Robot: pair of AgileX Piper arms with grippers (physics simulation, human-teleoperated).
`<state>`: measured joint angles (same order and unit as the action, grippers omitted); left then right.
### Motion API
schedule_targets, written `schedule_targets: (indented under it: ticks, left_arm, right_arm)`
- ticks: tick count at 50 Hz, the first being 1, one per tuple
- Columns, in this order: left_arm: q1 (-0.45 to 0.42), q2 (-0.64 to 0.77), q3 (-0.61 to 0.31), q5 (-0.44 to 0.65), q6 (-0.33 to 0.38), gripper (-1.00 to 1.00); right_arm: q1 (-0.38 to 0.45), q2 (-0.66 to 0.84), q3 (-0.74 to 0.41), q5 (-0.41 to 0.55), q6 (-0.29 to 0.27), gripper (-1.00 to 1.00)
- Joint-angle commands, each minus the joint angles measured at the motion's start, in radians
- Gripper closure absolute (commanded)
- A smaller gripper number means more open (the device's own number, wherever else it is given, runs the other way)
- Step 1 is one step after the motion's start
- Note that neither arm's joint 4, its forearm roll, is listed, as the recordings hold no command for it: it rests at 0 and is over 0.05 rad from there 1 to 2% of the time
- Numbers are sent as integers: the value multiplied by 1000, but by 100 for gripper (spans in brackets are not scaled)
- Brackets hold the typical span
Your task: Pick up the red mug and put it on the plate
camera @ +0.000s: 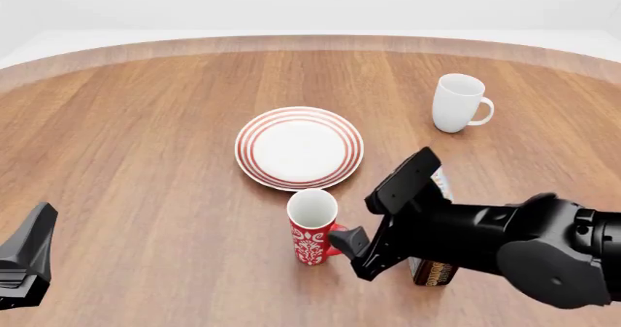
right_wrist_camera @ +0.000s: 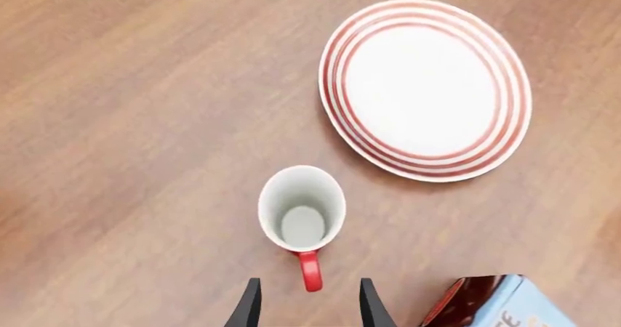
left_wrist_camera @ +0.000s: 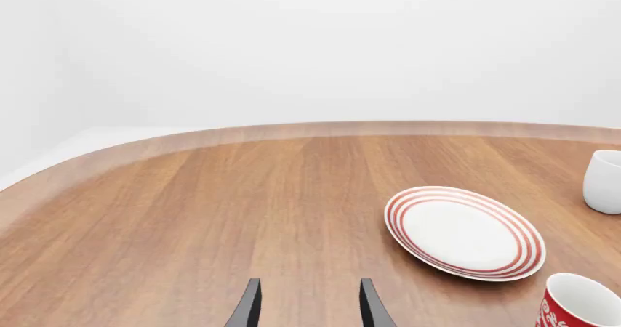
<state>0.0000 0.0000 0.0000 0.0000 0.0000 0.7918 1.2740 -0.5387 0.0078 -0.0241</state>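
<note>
At the far left of the front view, the left end effector (camera: 25, 269) is sitting low near the worktop (camera: 145, 123) edge, well apart from everything; its wrist view is showing two fingers spread with nothing between them, so it is open and empty.

Toward the middle, the plate (camera: 299, 147) is lying flat on the wood, bare. Just beside it on the near side, the red mug (camera: 313, 227) is standing upright, close to the plate's rim but apparently not touching it, with its handle (right_wrist_camera: 310, 269) pointing toward the right arm.

Further right, the right end effector (camera: 361, 251) is hovering at the handle. In its wrist view the handle is lining up between the two spread fingers (right_wrist_camera: 246, 307), which are not closing on it, so this tool is open and holding nothing. A box (camera: 432, 265) is lying partly under the arm, and a plain white mug (camera: 458, 102) is standing well apart at the far right.

The likely risks are these: a grip on the thin loop alone could let the tall mug swing or slip during lifting; a finger arriving off-centre could push the mug over toward the plate; and the arm, working low, could nudge the box.
</note>
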Motion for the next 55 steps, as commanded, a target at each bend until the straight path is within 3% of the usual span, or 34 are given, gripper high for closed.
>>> schedule_targets:
  ticks: [1,55]
  left_arm:
    - [0,0,0,0,0,-100]
    - [0,0,0,0,0,-100]
  right_arm:
    - [-2,32,13,-38,8,-100]
    - [-3,176,39,-169,43,-100]
